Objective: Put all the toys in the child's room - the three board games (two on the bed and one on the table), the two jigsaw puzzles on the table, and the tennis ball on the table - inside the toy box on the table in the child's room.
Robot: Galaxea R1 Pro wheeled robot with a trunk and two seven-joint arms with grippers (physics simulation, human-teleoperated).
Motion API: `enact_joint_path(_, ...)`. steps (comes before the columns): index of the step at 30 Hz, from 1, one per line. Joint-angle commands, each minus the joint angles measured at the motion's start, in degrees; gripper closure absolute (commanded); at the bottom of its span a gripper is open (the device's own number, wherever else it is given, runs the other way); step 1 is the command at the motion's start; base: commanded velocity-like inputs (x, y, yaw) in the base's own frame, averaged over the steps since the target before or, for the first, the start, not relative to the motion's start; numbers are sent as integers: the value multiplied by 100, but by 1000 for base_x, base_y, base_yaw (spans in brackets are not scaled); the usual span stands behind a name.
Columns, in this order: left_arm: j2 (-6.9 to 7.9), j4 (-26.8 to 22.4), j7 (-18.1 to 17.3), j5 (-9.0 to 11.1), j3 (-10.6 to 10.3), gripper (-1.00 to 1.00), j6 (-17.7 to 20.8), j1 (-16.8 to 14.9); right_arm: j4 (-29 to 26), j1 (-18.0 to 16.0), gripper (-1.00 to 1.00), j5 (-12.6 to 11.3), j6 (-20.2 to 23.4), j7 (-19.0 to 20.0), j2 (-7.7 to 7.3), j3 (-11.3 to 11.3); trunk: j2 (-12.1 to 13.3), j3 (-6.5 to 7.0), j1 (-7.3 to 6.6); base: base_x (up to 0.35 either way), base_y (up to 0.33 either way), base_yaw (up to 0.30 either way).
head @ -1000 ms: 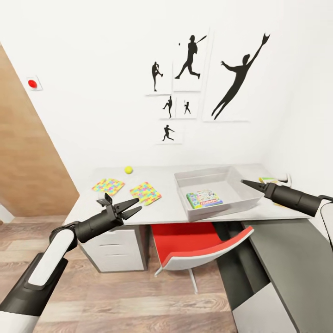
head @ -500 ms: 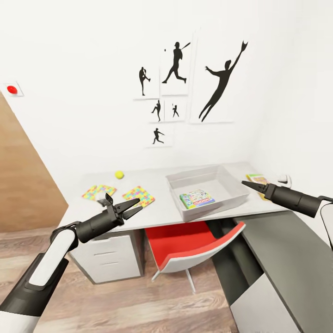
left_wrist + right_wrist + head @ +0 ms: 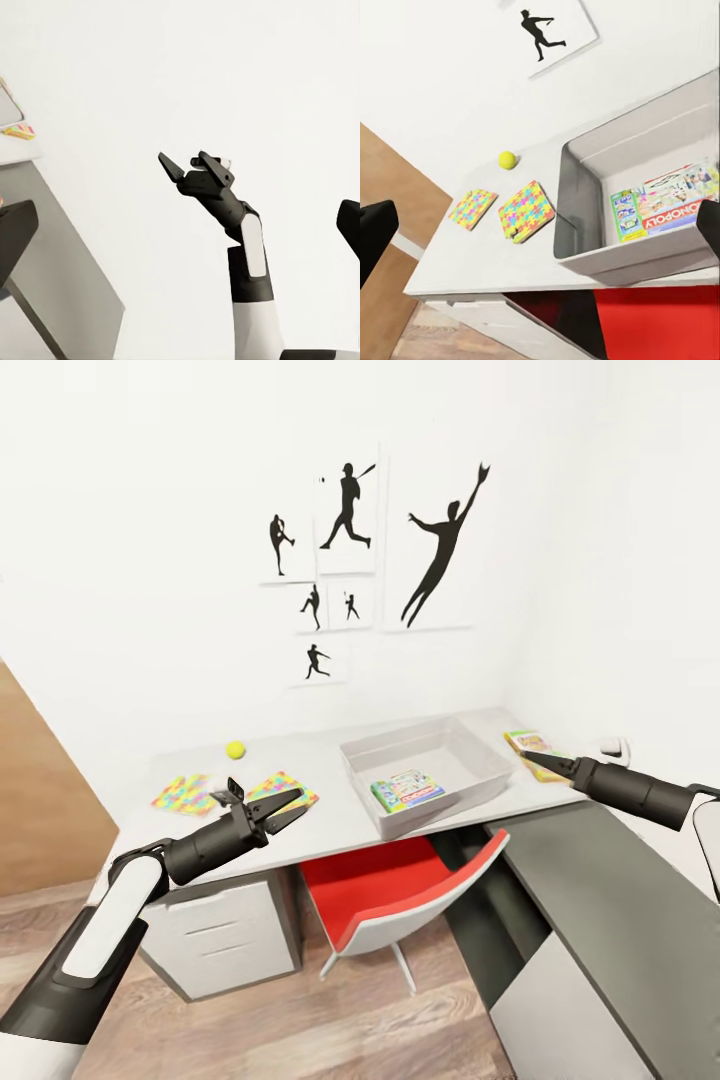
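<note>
- Toy box (image 3: 470, 778), a shallow grey plastic tray, is sitting at the middle of the white desk (image 3: 330, 815), already holding one flat board game (image 3: 407, 791) lying face up on its floor; in the right wrist view its red band is reading "MONOPOLY" (image 3: 671, 201).
- At about 3 o'clock from the tray, a second colourful flat box (image 3: 533, 742) is lying on the desk near the wall; its print is too small to read.
- At about 9 o'clock, two multicoloured jigsaw puzzles (image 3: 283, 790) (image 3: 184, 794) are lying flat side by side, with the yellow-green tennis ball (image 3: 235, 749) sitting behind them, between 9 and 10 o'clock from the tray.
- Right gripper (image 3: 533, 760) is held up well away from that second box with its fingers spread open and holding nothing, kept still while the robot turns to the right.
- Left gripper (image 3: 283, 809) is hanging spread and empty in front of the puzzles, likely kept clear for now.
- Red-seated chair (image 3: 395, 885) is tucked under the desk, beside white drawers (image 3: 215, 945).
</note>
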Motion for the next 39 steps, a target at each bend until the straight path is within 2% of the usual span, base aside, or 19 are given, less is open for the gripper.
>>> enact_joint_path(1,4,0,-3,21,-4,-100,22,-5,1,-8,-100,21,29,30,1,-6,-11,-5,4,0,25,-219)
enact_joint_path(13,6,-12,-2,21,-3,-100,23,-5,6,47,-100,40,36,20,1,-6,-11,77,4,0,10,-219)
enact_joint_path(25,7,-195,12,21,1,-100,25,-5,6,632,-100,61,31,10,1,-21,-11,158,4,0,2,-220)
enact_joint_path(39,7,-266,18,24,-23,-100,26,-5,1,927,-100,57,22,19,-6,-52,-11,252,4,0,0,-220)
